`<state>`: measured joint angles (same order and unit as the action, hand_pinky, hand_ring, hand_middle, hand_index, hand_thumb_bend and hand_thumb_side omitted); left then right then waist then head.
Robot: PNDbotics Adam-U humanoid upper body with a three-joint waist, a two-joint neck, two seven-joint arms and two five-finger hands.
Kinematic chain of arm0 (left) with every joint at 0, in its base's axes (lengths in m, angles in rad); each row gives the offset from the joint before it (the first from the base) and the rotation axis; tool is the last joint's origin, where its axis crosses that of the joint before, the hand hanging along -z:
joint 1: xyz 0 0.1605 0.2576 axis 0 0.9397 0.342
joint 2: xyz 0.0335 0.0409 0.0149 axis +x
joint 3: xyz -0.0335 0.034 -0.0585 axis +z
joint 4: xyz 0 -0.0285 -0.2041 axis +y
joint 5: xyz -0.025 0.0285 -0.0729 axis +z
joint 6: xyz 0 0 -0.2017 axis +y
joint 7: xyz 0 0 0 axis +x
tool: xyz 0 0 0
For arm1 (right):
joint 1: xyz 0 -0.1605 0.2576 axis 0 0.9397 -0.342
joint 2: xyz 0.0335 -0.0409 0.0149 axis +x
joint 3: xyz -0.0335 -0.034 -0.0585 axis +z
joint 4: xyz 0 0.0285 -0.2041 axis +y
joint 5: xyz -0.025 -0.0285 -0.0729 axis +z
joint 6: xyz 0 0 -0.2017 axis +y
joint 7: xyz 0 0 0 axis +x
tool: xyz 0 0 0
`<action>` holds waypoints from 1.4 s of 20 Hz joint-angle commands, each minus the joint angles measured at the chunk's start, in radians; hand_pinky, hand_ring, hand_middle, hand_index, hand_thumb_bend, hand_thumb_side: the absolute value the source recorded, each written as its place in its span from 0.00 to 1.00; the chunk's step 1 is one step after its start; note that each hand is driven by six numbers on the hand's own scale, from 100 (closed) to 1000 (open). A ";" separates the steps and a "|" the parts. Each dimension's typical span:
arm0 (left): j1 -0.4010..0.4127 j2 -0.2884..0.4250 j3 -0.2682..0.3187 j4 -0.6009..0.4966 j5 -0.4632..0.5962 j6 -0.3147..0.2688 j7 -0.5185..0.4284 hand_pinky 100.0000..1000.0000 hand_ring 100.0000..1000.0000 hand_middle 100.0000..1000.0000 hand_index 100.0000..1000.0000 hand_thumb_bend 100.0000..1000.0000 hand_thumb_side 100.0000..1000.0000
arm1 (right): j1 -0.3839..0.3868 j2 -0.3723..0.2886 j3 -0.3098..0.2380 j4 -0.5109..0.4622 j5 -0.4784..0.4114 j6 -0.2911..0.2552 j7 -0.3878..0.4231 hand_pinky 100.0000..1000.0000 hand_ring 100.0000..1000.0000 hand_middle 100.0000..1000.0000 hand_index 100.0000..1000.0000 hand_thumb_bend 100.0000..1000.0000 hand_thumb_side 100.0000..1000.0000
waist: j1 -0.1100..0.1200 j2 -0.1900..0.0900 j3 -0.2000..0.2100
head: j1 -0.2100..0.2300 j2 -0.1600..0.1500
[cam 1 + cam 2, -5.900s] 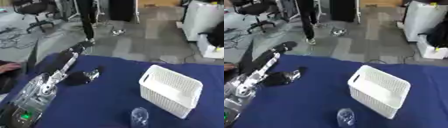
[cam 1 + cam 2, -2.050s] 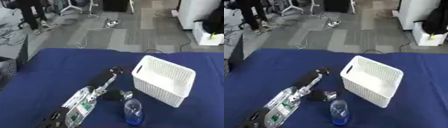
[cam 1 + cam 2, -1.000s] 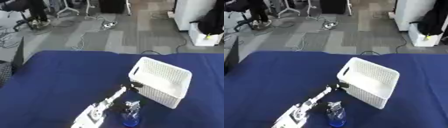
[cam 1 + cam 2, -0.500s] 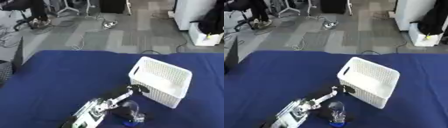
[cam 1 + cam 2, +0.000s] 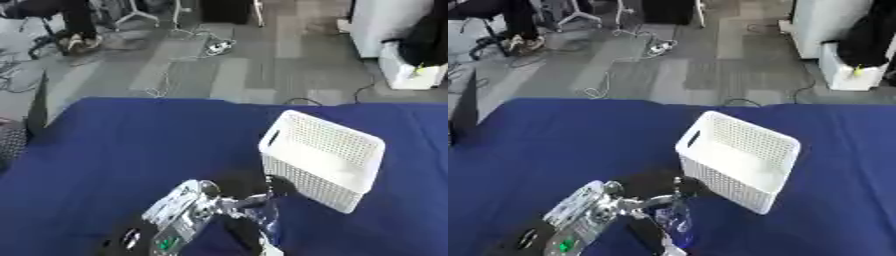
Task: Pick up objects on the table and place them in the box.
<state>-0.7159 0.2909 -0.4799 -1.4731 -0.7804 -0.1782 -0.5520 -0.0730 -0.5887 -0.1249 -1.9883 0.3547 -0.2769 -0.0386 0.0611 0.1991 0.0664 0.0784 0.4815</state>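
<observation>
A clear plastic cup (image 5: 677,221) with a blue lower part stands on the blue table, just in front of the near left corner of the white mesh basket (image 5: 308,170). My left arm (image 5: 182,212), silver and black, reaches in from the bottom left. Its black left hand (image 5: 656,186) is at the cup, dark fingers showing on both sides of it, curled round it. The hand almost touches the basket's left wall. What shows of the basket's inside looks bare. My right hand appears in neither view.
The blue tablecloth (image 5: 131,150) stretches left and back from the basket. Its far edge runs across the middle of the view. Beyond it lie grey floor, cables (image 5: 188,60) and a white cabinet (image 5: 385,30).
My left arm has swung from the table's left side to the cup by the basket, and the hand has closed round it in the last second. The head has also shifted its view.
</observation>
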 commanded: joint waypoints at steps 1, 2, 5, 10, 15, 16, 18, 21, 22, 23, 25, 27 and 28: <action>-0.022 0.016 0.011 -0.012 -0.041 -0.008 -0.040 0.87 0.85 0.92 0.96 0.54 0.66 | -0.003 -0.015 -0.010 -0.012 0.001 0.001 0.003 0.52 0.56 0.55 0.68 0.00 0.78 | -0.004 -0.019 0.000 | -0.003 0.000; -0.022 0.017 0.015 -0.010 -0.044 -0.005 -0.051 0.87 0.84 0.92 0.96 0.54 0.66 | -0.002 -0.015 -0.010 -0.012 0.001 0.001 0.003 0.52 0.56 0.55 0.68 0.00 0.78 | -0.004 -0.019 0.000 | -0.003 0.000; -0.020 0.022 0.026 -0.012 -0.043 0.006 -0.066 0.84 0.85 0.92 0.97 0.54 0.61 | -0.001 -0.015 -0.010 -0.012 0.001 0.001 0.004 0.52 0.56 0.55 0.68 0.00 0.78 | -0.004 -0.019 0.003 | -0.004 0.001; -0.014 0.033 0.050 -0.023 -0.017 0.048 -0.055 0.77 0.85 0.91 0.97 0.51 0.55 | 0.002 -0.015 -0.011 -0.012 0.001 0.001 0.005 0.52 0.56 0.55 0.68 0.00 0.78 | -0.005 -0.019 0.007 | -0.004 -0.003; -0.003 0.046 0.065 -0.019 0.041 0.112 -0.020 0.74 0.85 0.91 0.96 0.51 0.48 | 0.004 -0.017 -0.011 -0.012 0.002 0.001 0.006 0.52 0.56 0.55 0.68 0.00 0.78 | -0.006 -0.018 0.011 | -0.007 -0.008; -0.001 0.049 0.067 -0.019 0.047 0.120 -0.017 0.73 0.84 0.91 0.96 0.50 0.47 | 0.005 -0.018 -0.011 -0.012 0.002 0.001 0.006 0.52 0.56 0.55 0.68 0.00 0.78 | -0.006 -0.018 0.012 | -0.007 -0.009; 0.000 0.053 0.071 -0.020 0.054 0.132 -0.014 0.71 0.84 0.91 0.95 0.50 0.45 | 0.006 -0.018 -0.012 -0.012 0.003 0.001 0.006 0.52 0.56 0.55 0.68 0.00 0.78 | -0.006 -0.017 0.012 | -0.008 -0.011; -0.001 0.053 0.074 -0.020 0.060 0.145 -0.014 0.68 0.82 0.91 0.95 0.50 0.44 | 0.006 -0.018 -0.012 -0.012 0.002 0.000 0.007 0.52 0.56 0.55 0.68 0.00 0.78 | -0.006 -0.017 0.012 | -0.010 -0.015; -0.001 0.052 0.073 -0.020 0.061 0.147 -0.016 0.67 0.82 0.90 0.95 0.51 0.43 | 0.005 -0.018 -0.012 -0.012 0.002 0.000 0.007 0.52 0.56 0.55 0.68 0.00 0.78 | -0.005 -0.017 0.012 | -0.010 -0.015; -0.001 0.050 0.072 -0.019 0.062 0.149 -0.019 0.67 0.82 0.90 0.95 0.52 0.43 | 0.005 -0.018 -0.011 -0.012 0.002 0.000 0.007 0.52 0.56 0.55 0.68 0.00 0.78 | -0.005 -0.017 0.011 | -0.010 -0.015; -0.002 0.044 0.068 -0.017 0.065 0.148 -0.027 0.67 0.82 0.91 0.95 0.52 0.44 | 0.004 -0.018 -0.011 -0.012 0.001 0.000 0.008 0.52 0.56 0.55 0.68 0.00 0.78 | -0.005 -0.016 0.010 | -0.011 -0.014; -0.003 0.037 0.063 -0.015 0.064 0.144 -0.037 0.67 0.82 0.91 0.95 0.52 0.44 | 0.004 -0.018 -0.011 -0.012 0.001 -0.001 0.009 0.52 0.56 0.55 0.68 0.00 0.78 | -0.005 -0.016 0.010 | -0.012 -0.013; -0.005 0.032 0.059 -0.013 0.062 0.140 -0.044 0.68 0.83 0.91 0.94 0.53 0.45 | 0.003 -0.018 -0.011 -0.012 0.001 -0.001 0.009 0.52 0.56 0.55 0.68 0.00 0.78 | -0.004 -0.016 0.009 | -0.012 -0.012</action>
<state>-0.7055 0.3223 -0.4244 -1.4729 -0.7211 -0.0356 -0.5901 -0.0639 -0.5888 -0.1275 -1.9883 0.3548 -0.2772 -0.0308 0.0606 0.1991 0.0757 0.0781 0.4798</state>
